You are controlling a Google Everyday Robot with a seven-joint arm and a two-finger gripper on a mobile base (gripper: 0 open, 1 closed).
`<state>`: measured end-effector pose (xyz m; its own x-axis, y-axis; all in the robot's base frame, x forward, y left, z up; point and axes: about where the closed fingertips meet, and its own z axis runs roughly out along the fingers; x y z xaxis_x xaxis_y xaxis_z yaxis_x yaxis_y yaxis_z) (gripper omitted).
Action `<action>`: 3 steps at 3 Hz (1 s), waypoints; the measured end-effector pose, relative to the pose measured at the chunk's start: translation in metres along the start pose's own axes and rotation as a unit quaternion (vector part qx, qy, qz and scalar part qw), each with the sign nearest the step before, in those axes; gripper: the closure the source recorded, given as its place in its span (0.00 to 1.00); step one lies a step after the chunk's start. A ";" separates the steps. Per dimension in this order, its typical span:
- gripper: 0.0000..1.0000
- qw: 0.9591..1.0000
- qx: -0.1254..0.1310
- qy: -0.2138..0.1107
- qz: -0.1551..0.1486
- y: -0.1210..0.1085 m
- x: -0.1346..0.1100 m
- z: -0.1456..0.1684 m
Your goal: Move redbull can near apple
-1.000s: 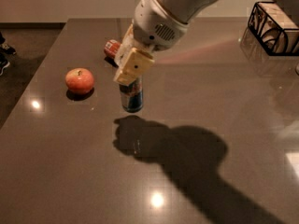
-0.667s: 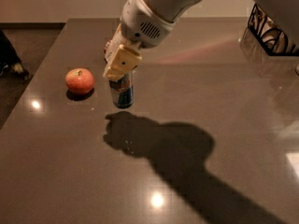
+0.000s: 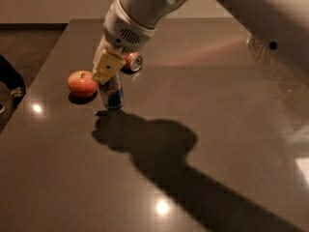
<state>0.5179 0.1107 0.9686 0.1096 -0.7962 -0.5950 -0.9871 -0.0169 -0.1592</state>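
The redbull can (image 3: 112, 94) hangs upright just above the dark table (image 3: 203, 129), just right of the apple (image 3: 82, 83). The can is slim, dark blue and silver. The apple is small, round and red-orange, at the left of the table. My gripper (image 3: 109, 74) comes down from the upper right and is shut on the top of the redbull can. Its cream-coloured finger (image 3: 107, 66) covers the can's upper part.
A red-orange soda can (image 3: 132, 62) lies on its side just behind the gripper. The table's left edge runs close to the apple, with dark floor beyond. The arm's shadow falls across the middle of the table.
My gripper has carried the redbull can leftward toward the apple; the can now hangs in the air right beside it.
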 end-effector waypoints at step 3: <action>0.61 1.000 -0.020 0.010 -0.012 -0.015 -0.022 0.045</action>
<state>0.5354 0.1556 0.9484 0.1319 -0.8066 -0.5761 -0.9880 -0.0601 -0.1421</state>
